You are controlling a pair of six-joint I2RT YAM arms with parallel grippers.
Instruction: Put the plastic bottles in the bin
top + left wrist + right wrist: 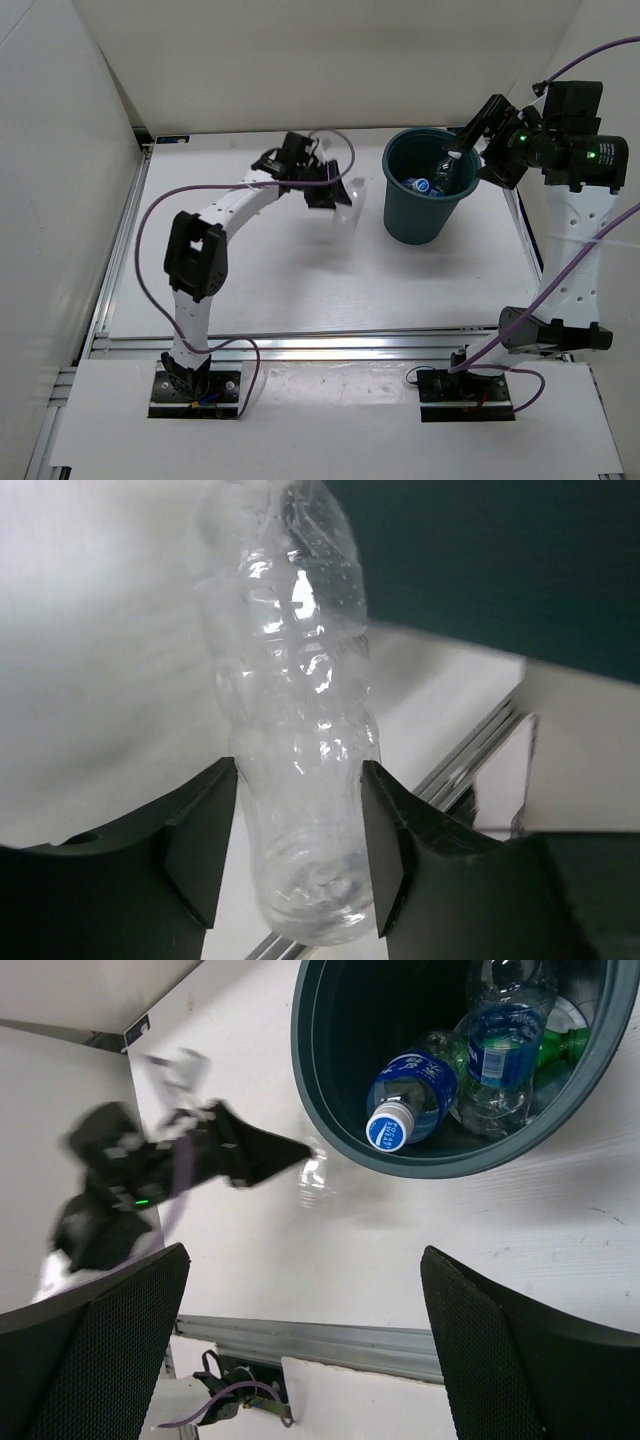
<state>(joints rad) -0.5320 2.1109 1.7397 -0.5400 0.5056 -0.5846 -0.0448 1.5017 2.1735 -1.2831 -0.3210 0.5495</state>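
My left gripper (338, 196) is shut on the plain clear bottle (350, 203) and holds it in the air just left of the bin (402, 225). In the left wrist view the crumpled bottle (290, 710) sits between both fingers (200, 830), with the dark teal bin wall (500, 560) behind it. My right gripper (458, 150) is open and empty above the bin's right rim. In the right wrist view the bin (330, 1110) holds two blue-labelled bottles (410, 1090) and the green bottle (555, 1048).
The table's metal rail (300, 345) runs along the near edge. White walls close the left, back and right sides. The left arm (180, 1160) shows blurred in the right wrist view.
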